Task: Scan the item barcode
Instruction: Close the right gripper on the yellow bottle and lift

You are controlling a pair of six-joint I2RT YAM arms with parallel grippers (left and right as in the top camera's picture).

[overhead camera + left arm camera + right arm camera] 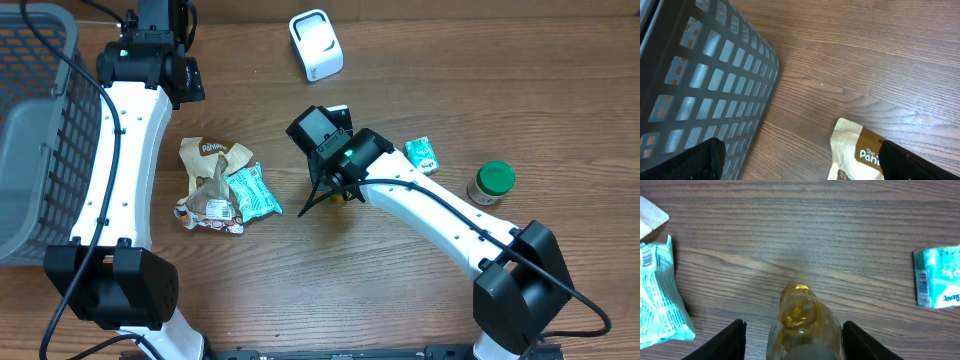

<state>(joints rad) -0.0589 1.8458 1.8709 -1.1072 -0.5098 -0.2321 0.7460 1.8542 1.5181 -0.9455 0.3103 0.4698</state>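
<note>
Right gripper (pixel 793 326) open, straddling a glossy, rounded, translucent yellow bottle (pixel 801 311)

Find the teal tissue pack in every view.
Overhead: the tissue pack lies right of centre, left of the green-lidded jar.
Left wrist: not in it.
Right wrist: the tissue pack is at the right edge, partly cut off.
Shared landmark: the teal snack wrapper lies left of centre overhead and at the left edge in the right wrist view. It is absent from the left wrist view.
</note>
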